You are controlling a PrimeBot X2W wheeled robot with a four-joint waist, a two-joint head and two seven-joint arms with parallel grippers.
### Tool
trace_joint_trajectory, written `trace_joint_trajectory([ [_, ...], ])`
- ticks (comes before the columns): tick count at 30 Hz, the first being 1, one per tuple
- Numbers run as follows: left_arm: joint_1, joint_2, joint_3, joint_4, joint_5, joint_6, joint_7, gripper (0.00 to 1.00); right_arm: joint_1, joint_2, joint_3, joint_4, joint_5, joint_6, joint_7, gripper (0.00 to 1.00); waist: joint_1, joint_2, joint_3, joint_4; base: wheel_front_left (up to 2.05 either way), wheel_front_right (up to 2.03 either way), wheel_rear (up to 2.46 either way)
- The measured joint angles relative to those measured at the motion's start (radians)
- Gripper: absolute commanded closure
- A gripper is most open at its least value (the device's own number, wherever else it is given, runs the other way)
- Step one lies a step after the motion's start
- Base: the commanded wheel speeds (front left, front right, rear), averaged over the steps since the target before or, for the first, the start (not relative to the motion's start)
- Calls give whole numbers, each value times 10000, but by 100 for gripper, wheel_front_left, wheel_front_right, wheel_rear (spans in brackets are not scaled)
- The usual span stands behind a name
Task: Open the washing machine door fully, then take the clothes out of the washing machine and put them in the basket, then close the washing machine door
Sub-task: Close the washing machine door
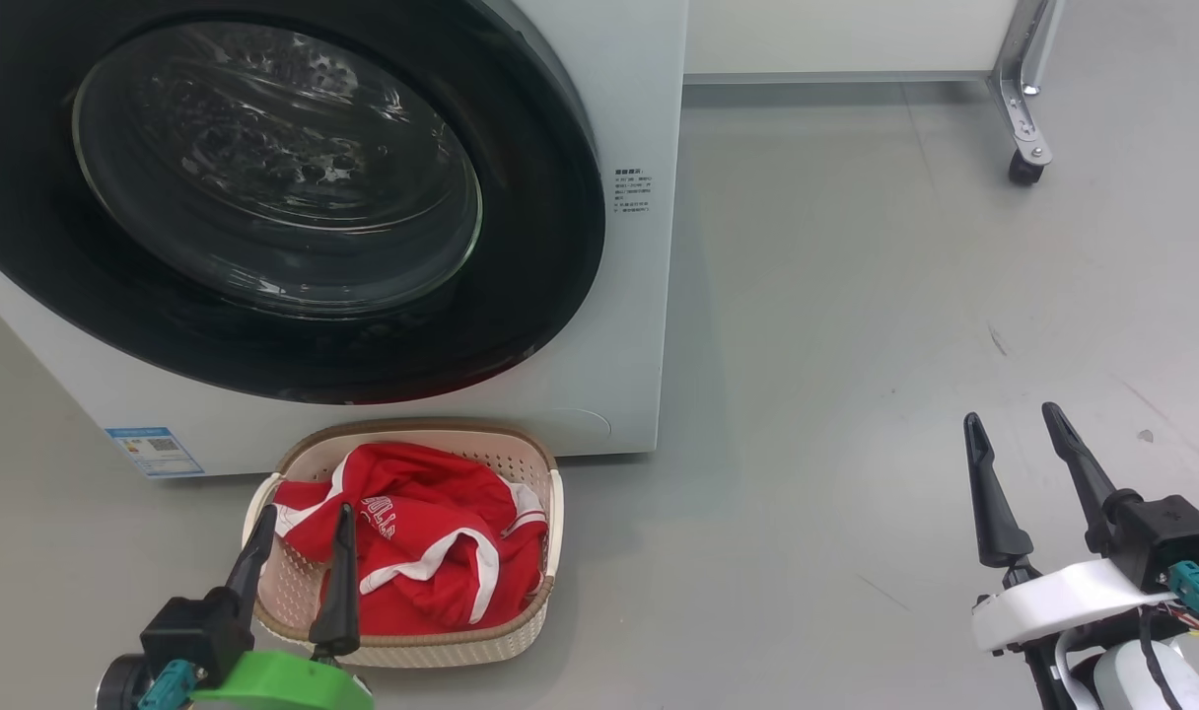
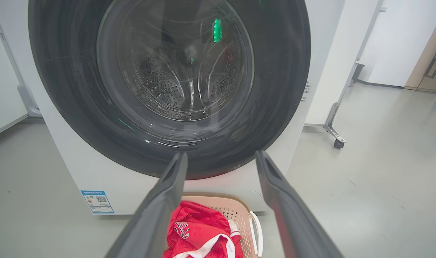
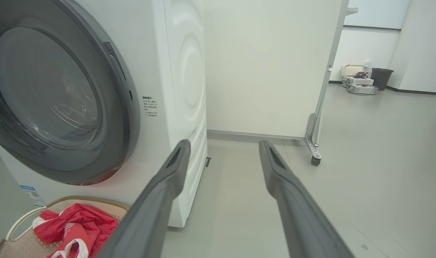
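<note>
Head view: the washing machine door (image 1: 274, 187) is sitting flush on the washing machine (image 1: 629, 325). The clothes (image 1: 422, 532) are lying in the basket (image 1: 550, 513) on the floor (image 1: 856, 394) by its front. The left gripper (image 1: 306, 513) is hovering over the basket and the right gripper (image 1: 1012, 414) well apart, both spread and empty.

Left wrist view: no red is showing through the glass.

Right wrist view: the door is looking closed, so the last step seems done. Next, I judge, the arms need only pull clear.

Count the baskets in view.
2. The basket holding the clothes sits on the floor before the washing machine; what looks like a white basket stands far off by the wall beside a dark bin. Others may be hidden.
</note>
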Motion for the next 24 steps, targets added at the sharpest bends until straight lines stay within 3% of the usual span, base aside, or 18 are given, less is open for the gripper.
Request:
trace_joint_trajectory([
  [24, 1, 0, -33, 27, -171, -82, 0, 0, 329, 58, -56, -253, -96, 0, 0, 0, 0, 0, -78, 24, 0, 0, 0],
])
